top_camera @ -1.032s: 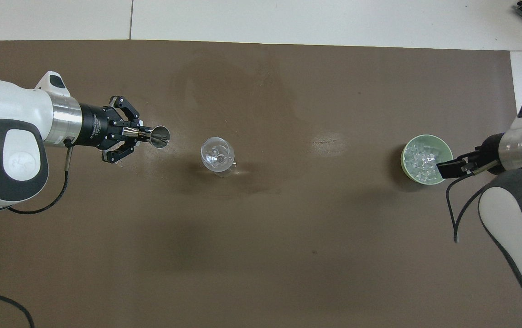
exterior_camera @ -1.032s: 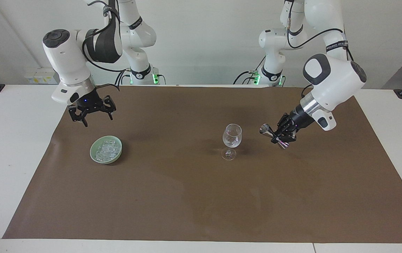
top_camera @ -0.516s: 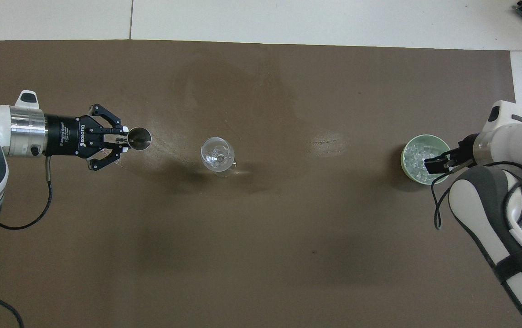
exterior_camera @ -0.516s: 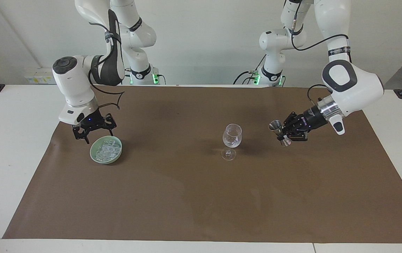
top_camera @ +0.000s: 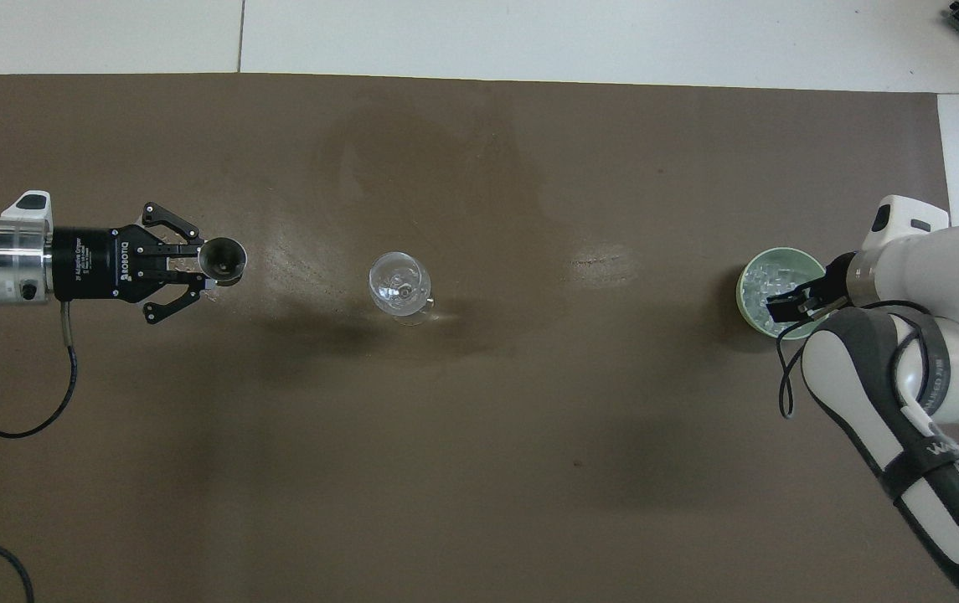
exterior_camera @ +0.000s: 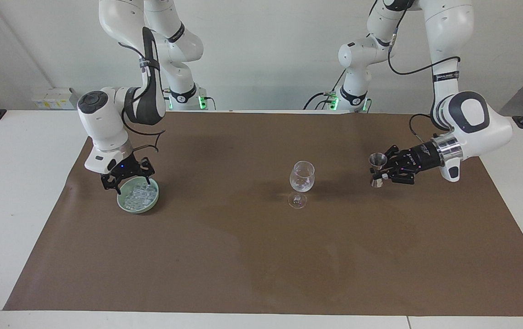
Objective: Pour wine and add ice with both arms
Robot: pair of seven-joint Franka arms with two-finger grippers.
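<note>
The desk carries a brown mat. The left gripper, right of centre in the facing frame, has its jaws clenched on an upright steel jigger. The right gripper, jaws released, is down at the rim of the pale green dish at middle left, hiding part of it. The wine glass stands near centre. The ice lies in the dish; single cubes are hard to separate.
</note>
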